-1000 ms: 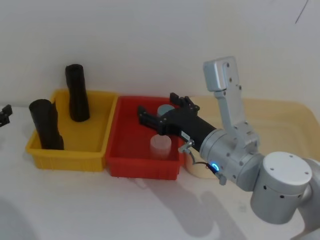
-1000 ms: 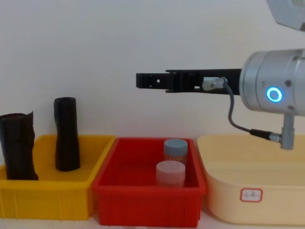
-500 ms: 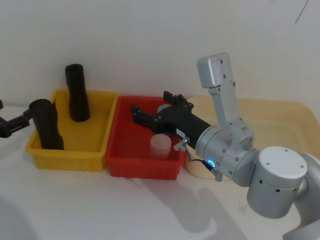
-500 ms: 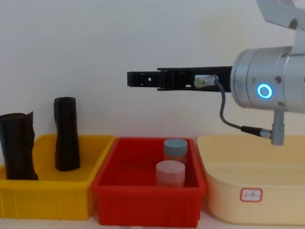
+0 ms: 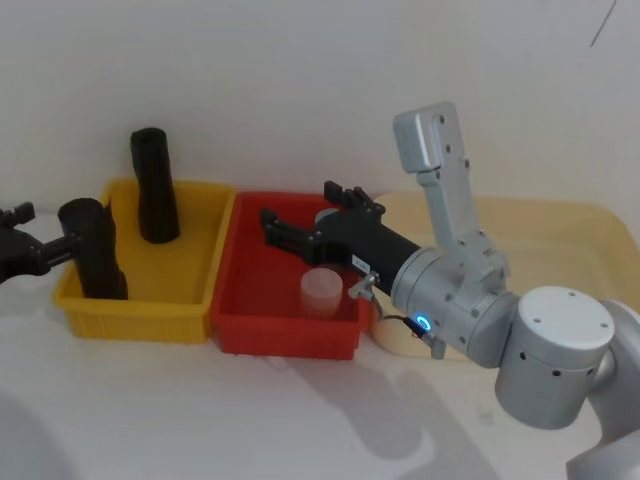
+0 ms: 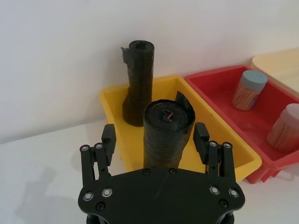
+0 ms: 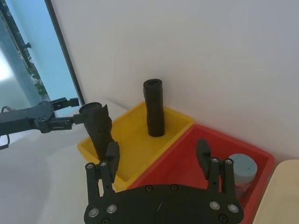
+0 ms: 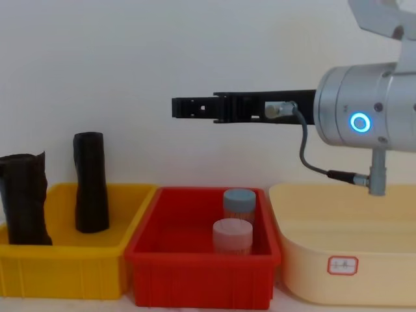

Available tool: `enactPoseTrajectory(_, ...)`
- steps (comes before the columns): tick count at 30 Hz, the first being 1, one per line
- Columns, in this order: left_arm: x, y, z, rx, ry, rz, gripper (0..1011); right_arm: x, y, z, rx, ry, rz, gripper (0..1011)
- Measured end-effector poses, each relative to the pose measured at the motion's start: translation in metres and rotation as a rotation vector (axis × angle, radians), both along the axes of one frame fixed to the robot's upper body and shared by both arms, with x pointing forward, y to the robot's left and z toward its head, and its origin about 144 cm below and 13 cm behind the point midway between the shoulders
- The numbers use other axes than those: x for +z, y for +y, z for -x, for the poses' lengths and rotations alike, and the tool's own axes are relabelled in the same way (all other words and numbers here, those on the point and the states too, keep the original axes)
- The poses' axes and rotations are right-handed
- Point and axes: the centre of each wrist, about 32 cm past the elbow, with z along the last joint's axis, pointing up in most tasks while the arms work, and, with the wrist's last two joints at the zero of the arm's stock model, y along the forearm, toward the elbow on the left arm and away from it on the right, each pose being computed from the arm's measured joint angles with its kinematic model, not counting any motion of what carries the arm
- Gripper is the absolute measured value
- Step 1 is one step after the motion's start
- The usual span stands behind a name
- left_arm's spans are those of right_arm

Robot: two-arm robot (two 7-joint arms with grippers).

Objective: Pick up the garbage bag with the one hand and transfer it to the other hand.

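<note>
Garbage bag upright in the yellow bin; left end effector, spread wide, at its 9 o'clock; right end effector, also spread, hovers over the red bin.

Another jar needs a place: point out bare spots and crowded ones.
Bare: the red bin's left half, left of the jars; the yellow bin's floor right of the back roll; the table before them. Crowded: the red bin's right side under the right hand; the left hand is just left of the front roll.
</note>
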Motion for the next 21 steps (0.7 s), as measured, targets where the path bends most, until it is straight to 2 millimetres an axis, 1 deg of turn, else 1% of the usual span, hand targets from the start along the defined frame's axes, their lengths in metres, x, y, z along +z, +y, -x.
enactPoseTrajectory(12, -0.003, -0.013, -0.015, -0.023, 0.022, -0.019, 1001, -0.003, -0.002, -0.007, 0.009, 0.013, -0.003, 1000)
enactPoseTrajectory(21, -0.005, -0.028, -0.031, -0.072, 0.040, -0.023, 1001, -0.005, -0.002, -0.011, 0.018, 0.017, -0.011, 999)
